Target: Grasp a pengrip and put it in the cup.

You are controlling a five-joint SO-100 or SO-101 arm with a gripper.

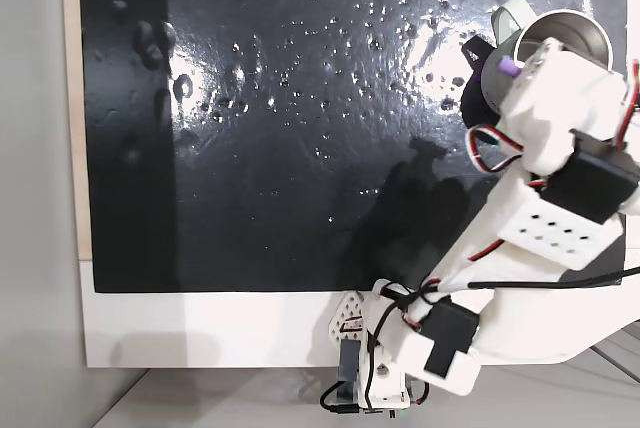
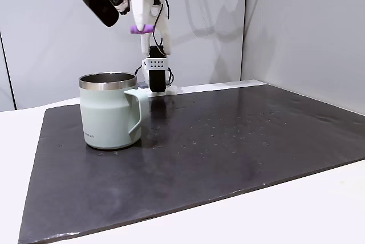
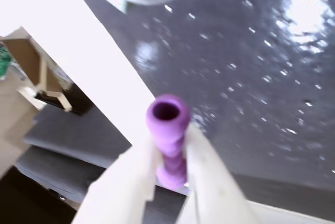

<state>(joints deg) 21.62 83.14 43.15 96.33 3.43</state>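
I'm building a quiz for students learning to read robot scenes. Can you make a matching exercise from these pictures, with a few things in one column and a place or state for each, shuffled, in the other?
Things:
1. pengrip
2. cup
3. gripper
4. black mat

Places or states:
A. stands upright on the mat, handle toward the right in the side fixed view
B. lies flat on the white table, shiny and speckled
C. clamped between the white fingers, up in the air
D. raised above the mat, shut on a small purple tube

Pairs: 1-C, 2-A, 3-D, 4-B
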